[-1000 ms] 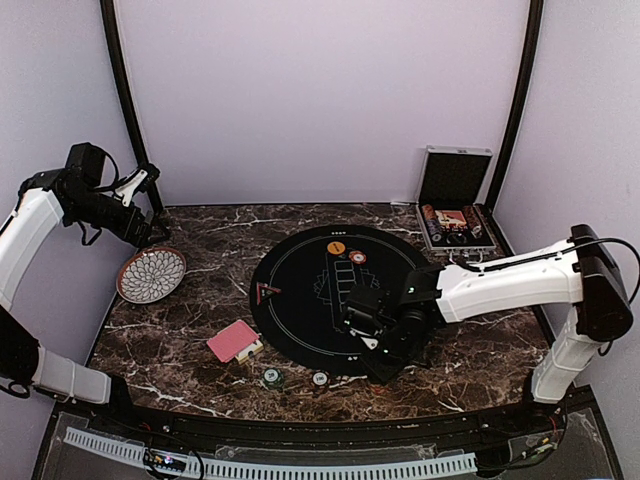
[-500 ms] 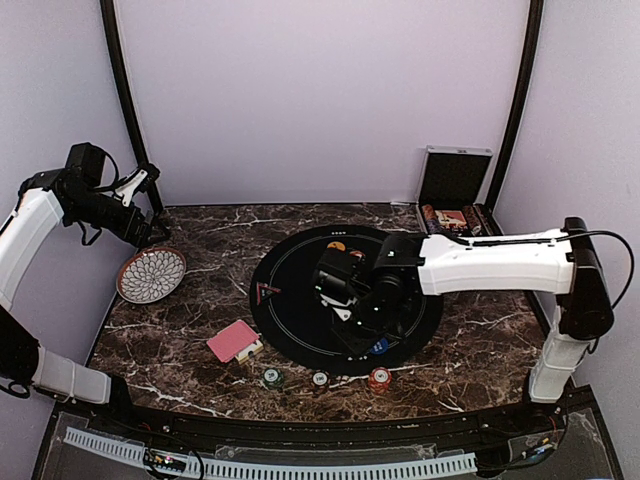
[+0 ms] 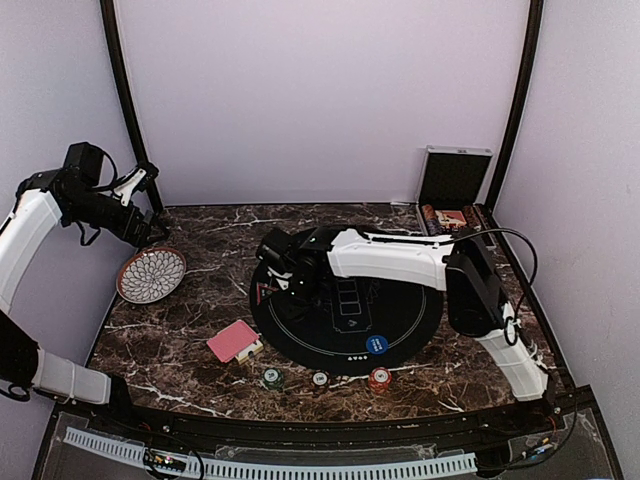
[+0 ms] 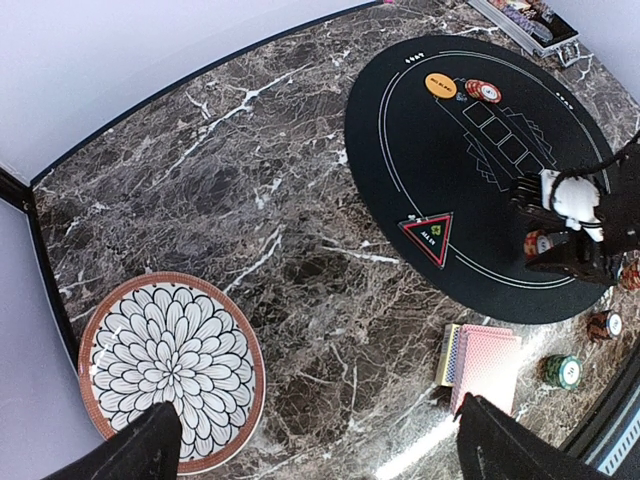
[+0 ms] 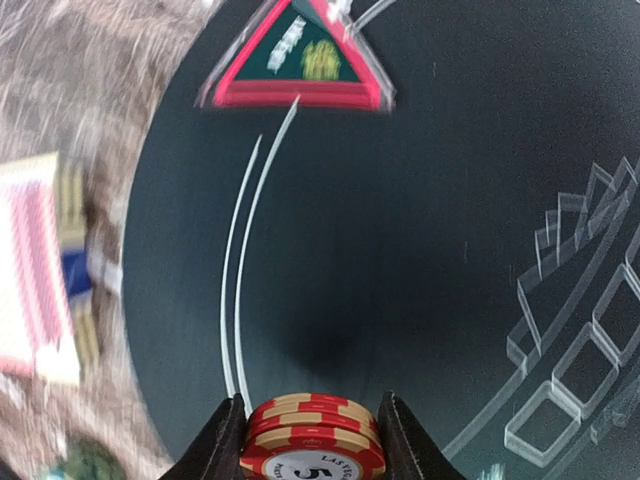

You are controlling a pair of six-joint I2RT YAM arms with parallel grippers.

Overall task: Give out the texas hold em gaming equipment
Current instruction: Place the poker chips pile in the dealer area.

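Note:
My right gripper (image 5: 310,402) is shut on a short stack of red poker chips (image 5: 313,440). It hangs just above the left part of the black round mat (image 3: 400,300), close to the red-edged triangular marker (image 5: 297,60). In the top view the right gripper (image 3: 283,265) reaches across the mat from the right. A red-backed deck of cards (image 3: 233,341) lies left of the mat. A green chip (image 3: 271,377), a pale chip (image 3: 319,379) and a red chip (image 3: 379,378) sit along the near edge, and a blue chip (image 3: 376,344) lies on the mat. My left gripper (image 3: 147,218) stands open and empty above the plate.
A patterned white plate (image 4: 100,400) sits at the far left of the marble table. The open silver case (image 3: 455,222) stands at the back right. An orange chip (image 4: 441,85) and a red chip (image 4: 483,91) lie on the mat's far side.
The right arm has swung from the mat's near right edge across to its left side with the red chips. A blue and a red chip it covered now show. The left arm is still.

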